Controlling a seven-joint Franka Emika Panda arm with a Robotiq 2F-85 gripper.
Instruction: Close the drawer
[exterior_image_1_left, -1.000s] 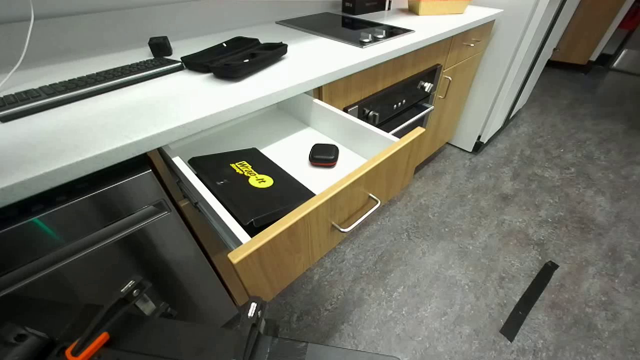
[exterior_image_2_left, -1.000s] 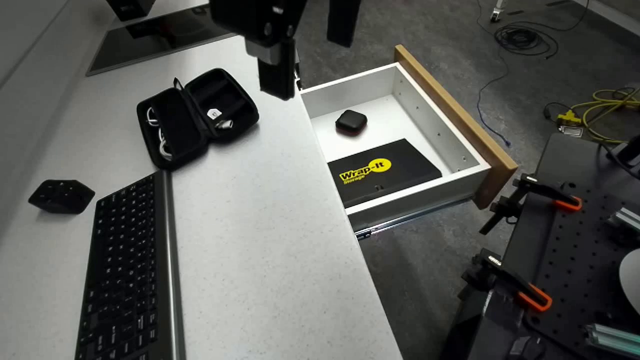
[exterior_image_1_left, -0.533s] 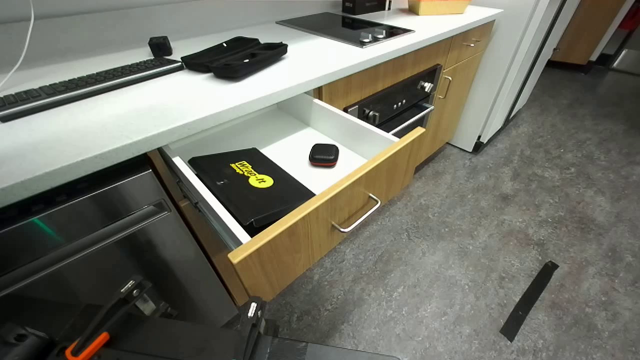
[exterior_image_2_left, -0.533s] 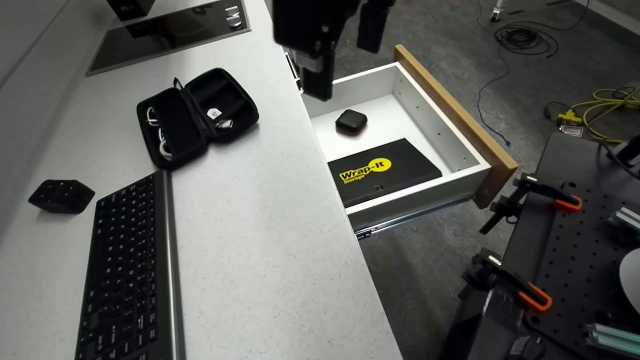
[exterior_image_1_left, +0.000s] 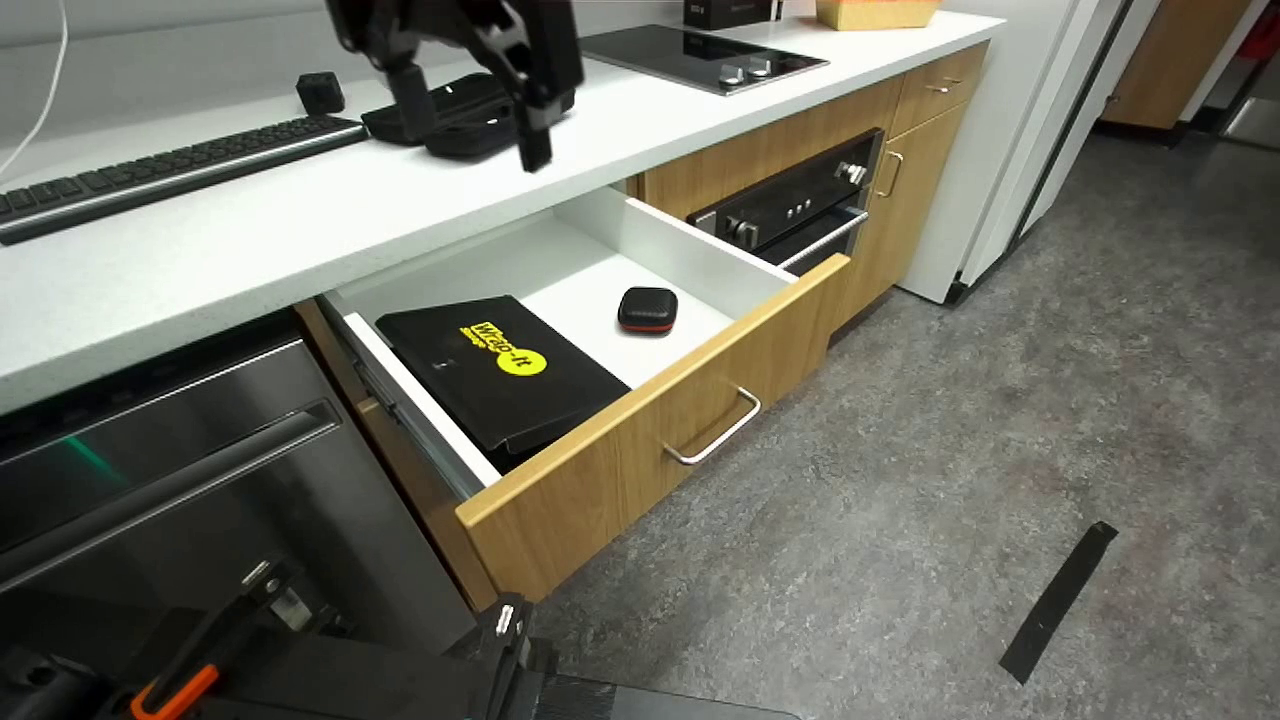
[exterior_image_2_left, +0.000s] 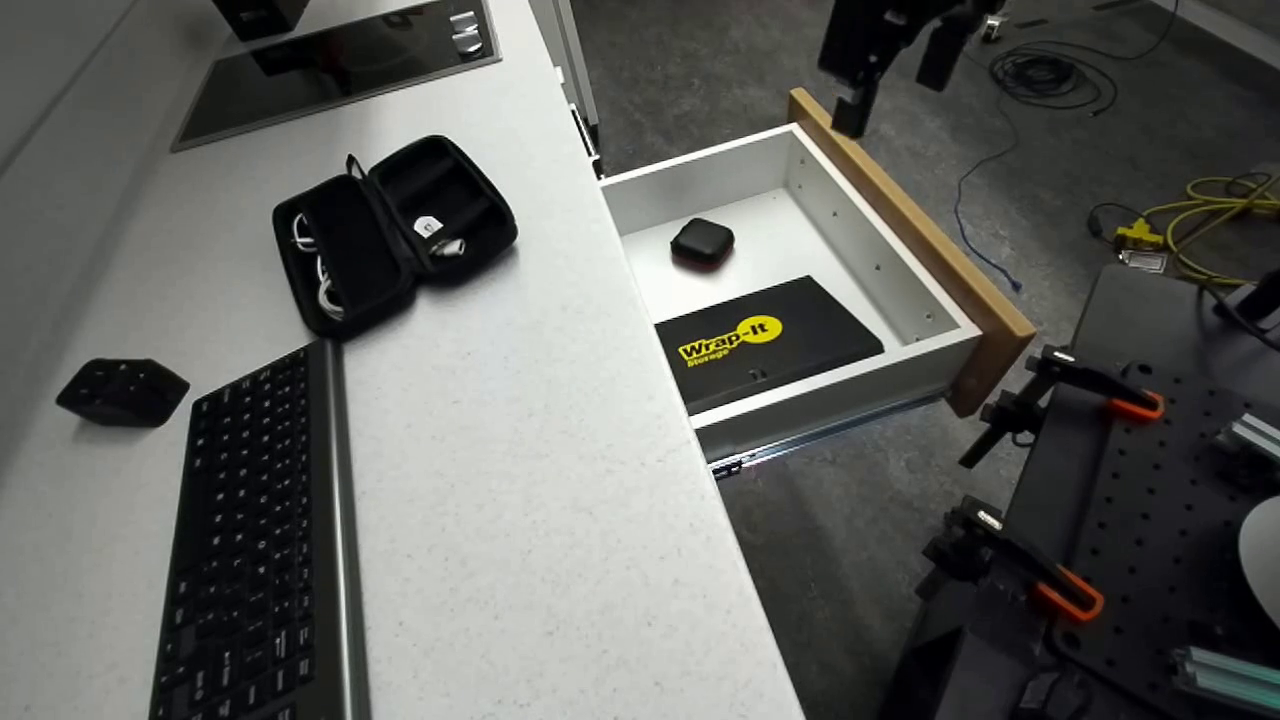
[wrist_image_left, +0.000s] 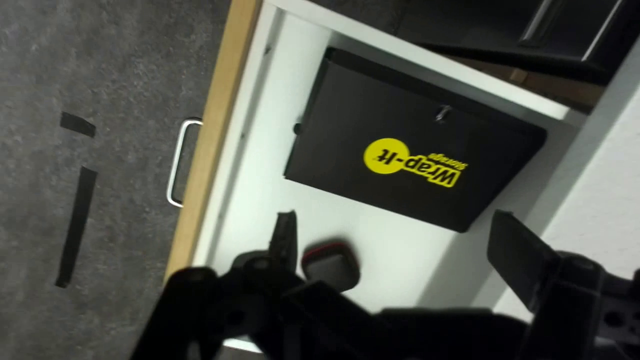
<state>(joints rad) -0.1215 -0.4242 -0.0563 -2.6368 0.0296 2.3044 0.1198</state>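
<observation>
The drawer (exterior_image_1_left: 620, 470) stands pulled far out, with its light-wood front and white inner walls showing in both exterior views (exterior_image_2_left: 905, 215). Its silver bar handle (exterior_image_1_left: 722, 434) is on the front's outer face and also shows in the wrist view (wrist_image_left: 176, 162). My gripper (exterior_image_1_left: 478, 140) is open and empty, in the air above the drawer. In an exterior view it appears over the far end of the drawer front (exterior_image_2_left: 893, 100). In the wrist view the open fingers (wrist_image_left: 394, 215) lie over the drawer's inside, touching nothing.
The drawer holds a black Wrap-It box (exterior_image_1_left: 500, 370) and a small black case (exterior_image_1_left: 648, 310). The white counter (exterior_image_2_left: 520, 480) carries a keyboard (exterior_image_2_left: 250, 540), an open black case (exterior_image_2_left: 395, 235) and a cooktop. An oven (exterior_image_1_left: 800, 200) and a steel appliance (exterior_image_1_left: 220, 460) flank the drawer. Clamps (exterior_image_2_left: 1070, 590) sit nearby.
My gripper has moved from above the counter's edge across the drawer toward its front, staying open. It has come into an exterior view where it was not seen before. The drawer has not moved.
</observation>
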